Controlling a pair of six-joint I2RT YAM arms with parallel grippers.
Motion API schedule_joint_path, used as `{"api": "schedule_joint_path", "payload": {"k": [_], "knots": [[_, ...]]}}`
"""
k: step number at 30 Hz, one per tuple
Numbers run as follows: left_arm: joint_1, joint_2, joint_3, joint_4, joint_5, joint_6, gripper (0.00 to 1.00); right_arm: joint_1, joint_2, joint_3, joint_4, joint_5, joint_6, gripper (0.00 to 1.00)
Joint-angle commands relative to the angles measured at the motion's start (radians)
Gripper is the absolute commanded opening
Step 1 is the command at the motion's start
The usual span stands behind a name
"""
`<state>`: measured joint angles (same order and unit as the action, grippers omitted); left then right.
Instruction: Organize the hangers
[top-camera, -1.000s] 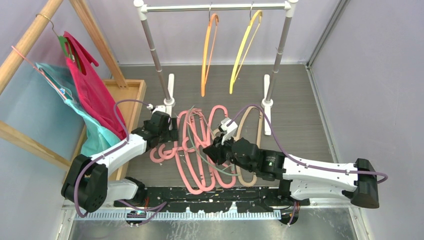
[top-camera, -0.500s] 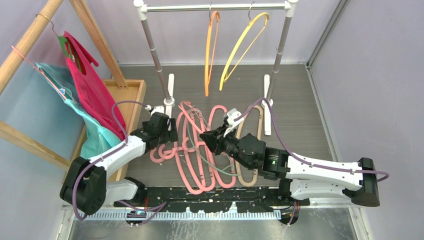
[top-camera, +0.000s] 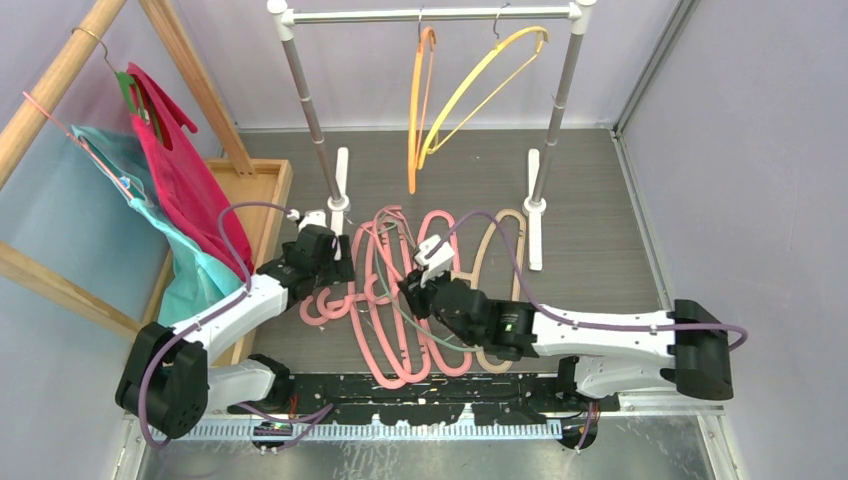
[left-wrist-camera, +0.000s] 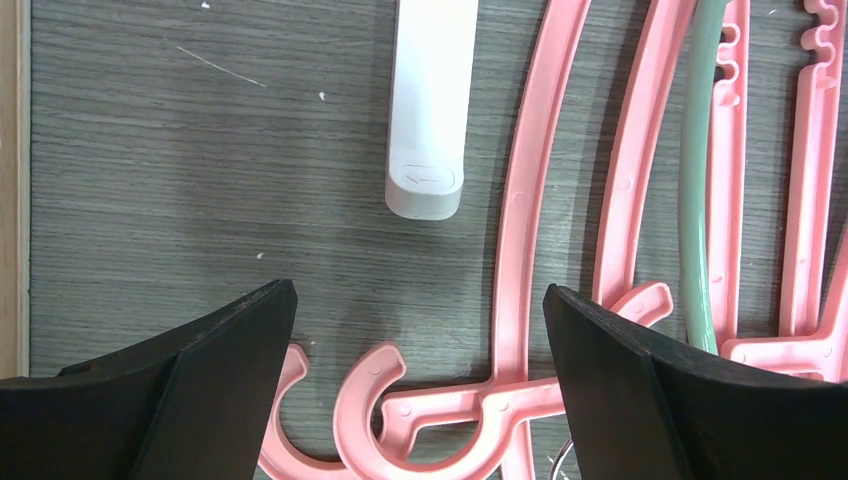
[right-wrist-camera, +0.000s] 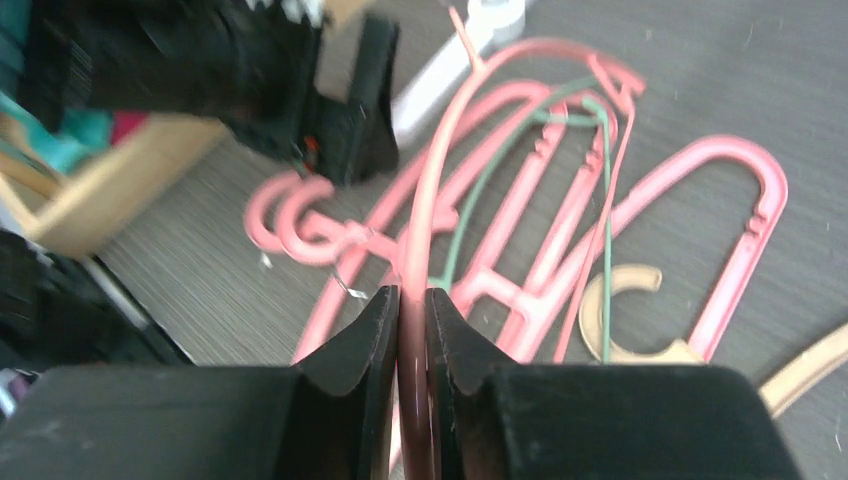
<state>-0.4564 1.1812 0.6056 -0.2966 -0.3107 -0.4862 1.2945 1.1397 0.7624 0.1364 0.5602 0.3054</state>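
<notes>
The right pincer (top-camera: 412, 290) is pinching a thin pink hanger (right-wrist-camera: 428, 190), its jaws standing narrow with the rod clamped between them. From the grip that rod is running away over the heap toward the white foot (left-wrist-camera: 430, 100) of the rack. The left pincer (left-wrist-camera: 418, 293) is hovering with its jaws wide and holding nothing, just above the curled hooks (left-wrist-camera: 375, 400) of the thick pink hangers (top-camera: 395, 345), near that same white foot.

Most of the hangers are lying in a tangled heap in the middle of the worktop (top-camera: 600, 230), between the rack's two feet and the near edge. The thick pink ones are overlapping one another. A thin grey-green hanger (top-camera: 425, 328) is lying across them. A beige hanger (top-camera: 518, 250) is lying at the right side of the heap, touching the pink ones.

An orange hanger (top-camera: 413, 120) and a yellow hanger (top-camera: 478, 78) are hanging by their metal hooks from the rail (top-camera: 430, 14) at the far edge. The yellow one is tilting, its lower end close to the orange one.

At the left edge a wooden tray (top-camera: 265, 185) is lying on the worktop, with a red cloth (top-camera: 180, 180) and a teal cloth (top-camera: 190, 275) hanging beside it.
</notes>
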Motion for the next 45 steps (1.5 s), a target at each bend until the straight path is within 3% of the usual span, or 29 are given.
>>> {"api": "schedule_joint_path", "payload": {"k": [1,16,21,30,37,45], "knots": [[-0.005,-0.029,0.005,0.024,-0.014,-0.009,0.98,0.012,0.077,-0.061,0.070,0.053,0.001,0.01],[-0.004,-0.025,-0.004,0.028,-0.014,-0.015,0.98,0.028,0.314,-0.166,0.094,-0.002,0.093,0.01],[-0.003,-0.035,-0.008,0.024,-0.022,-0.016,0.98,0.028,0.394,-0.152,0.102,0.002,0.114,0.18],[-0.004,-0.046,-0.018,0.024,-0.022,-0.016,0.98,0.028,0.434,-0.157,0.113,0.008,0.133,0.32],[-0.004,-0.046,-0.022,0.026,-0.022,-0.019,0.98,0.028,0.389,-0.175,0.117,0.028,0.135,0.04],[-0.004,-0.048,-0.021,0.024,-0.022,-0.019,0.98,0.028,0.245,-0.136,0.033,0.035,0.095,0.01]]}}
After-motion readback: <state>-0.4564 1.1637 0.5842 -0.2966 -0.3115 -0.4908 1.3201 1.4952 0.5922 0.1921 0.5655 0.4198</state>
